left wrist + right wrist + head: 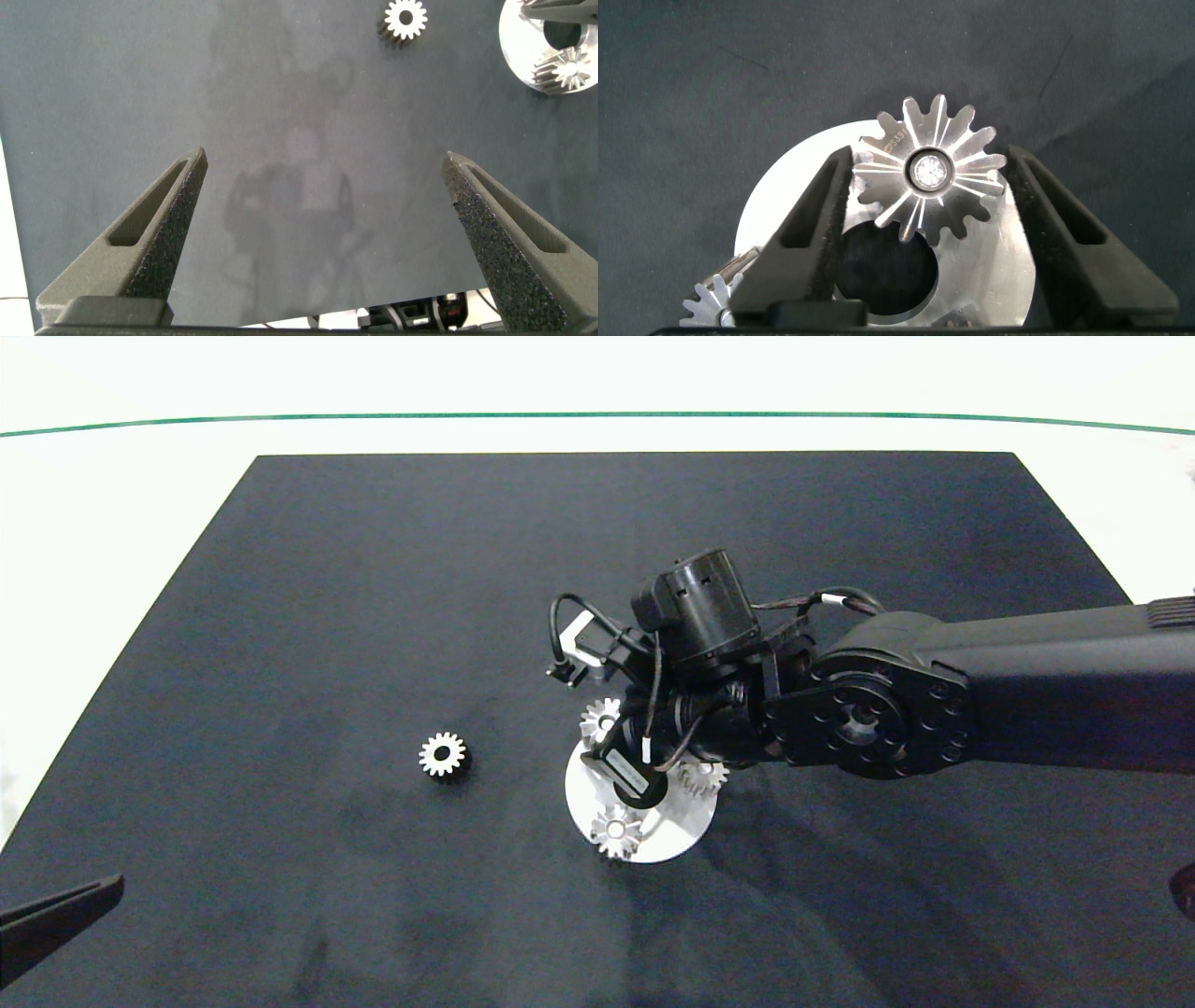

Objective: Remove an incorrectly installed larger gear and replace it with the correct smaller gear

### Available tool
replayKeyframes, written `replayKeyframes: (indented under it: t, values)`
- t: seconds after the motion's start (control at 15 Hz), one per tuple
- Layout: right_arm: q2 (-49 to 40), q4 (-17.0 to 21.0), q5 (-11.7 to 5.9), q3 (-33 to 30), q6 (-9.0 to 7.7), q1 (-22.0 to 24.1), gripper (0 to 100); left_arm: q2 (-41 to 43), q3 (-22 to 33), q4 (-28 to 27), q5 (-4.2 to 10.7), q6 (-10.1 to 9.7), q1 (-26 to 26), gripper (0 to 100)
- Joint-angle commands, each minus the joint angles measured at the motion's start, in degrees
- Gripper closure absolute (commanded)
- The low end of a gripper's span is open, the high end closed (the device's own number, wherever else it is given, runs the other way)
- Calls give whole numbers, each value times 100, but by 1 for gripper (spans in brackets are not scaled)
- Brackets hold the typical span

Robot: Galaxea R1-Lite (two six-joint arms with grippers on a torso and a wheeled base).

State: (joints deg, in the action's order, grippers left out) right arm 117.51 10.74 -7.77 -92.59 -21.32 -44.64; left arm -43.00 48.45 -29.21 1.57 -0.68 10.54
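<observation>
Reaching in from 3 o'clock, the right gripper [627, 775] is hovering over the round plate [674, 835]; the smaller gear [442, 754] is lying at 9 o'clock. Left gripper [322, 201] is gaping, empty. Right fingers [822, 215] are straddling, spread, the larger gear [931, 170]; its stamped lettering is unreadable.

Bright metal on matt black.
You see the larger gear [929, 173] in shiny, brushed metal on a smooth silver disc [785, 196]; the fingers [814, 224] carry rough, grainy dark pads, and the tabletop [327, 616] looks like soft, dull cloth.
</observation>
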Motion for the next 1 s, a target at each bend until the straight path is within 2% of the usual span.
replayKeyframes:
  t: [0.07,0.73,1.0]
  values:
    - [-17,7,-6,4,-12,-1,42,11,-2,-15,10,-2,0,0]
    - [-17,7,3,21,-4,8,63,2,-11,-15,10,-2,0,0]
    - [-35,7,-14,101,-21,-1,66,-16,-11,-15,10,-2,-17,0]
